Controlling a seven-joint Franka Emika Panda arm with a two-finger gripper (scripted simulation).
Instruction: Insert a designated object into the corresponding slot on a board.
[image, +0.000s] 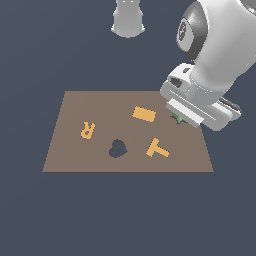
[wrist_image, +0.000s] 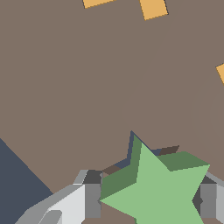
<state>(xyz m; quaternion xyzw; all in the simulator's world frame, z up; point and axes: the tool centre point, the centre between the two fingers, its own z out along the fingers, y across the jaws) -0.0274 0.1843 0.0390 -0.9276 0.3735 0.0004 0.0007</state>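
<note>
The green star (wrist_image: 159, 190) sits between my gripper's (wrist_image: 150, 200) two grey fingers (wrist_image: 92, 199), which press on its left point and the notch between its two right points, so the gripper is shut on it. Just past the star's upper point a dark sliver of the star-shaped slot (wrist_image: 131, 148) shows in the brown board (wrist_image: 87, 87); the star covers most of the slot. In the exterior view only a green tip of the star (image: 176, 119) peeks out under the white hand, near the board's (image: 75, 145) far corner on the exterior view's right. The gripper (image: 178, 120) fingers are hidden there.
On the board lie an orange R (image: 87, 130), an orange rectangle (image: 144, 114) and an orange T (image: 157, 148), with a dark heart-shaped cutout (image: 117, 148) between R and T. The arm's grey base (image: 128, 20) stands behind the board on the dark floor.
</note>
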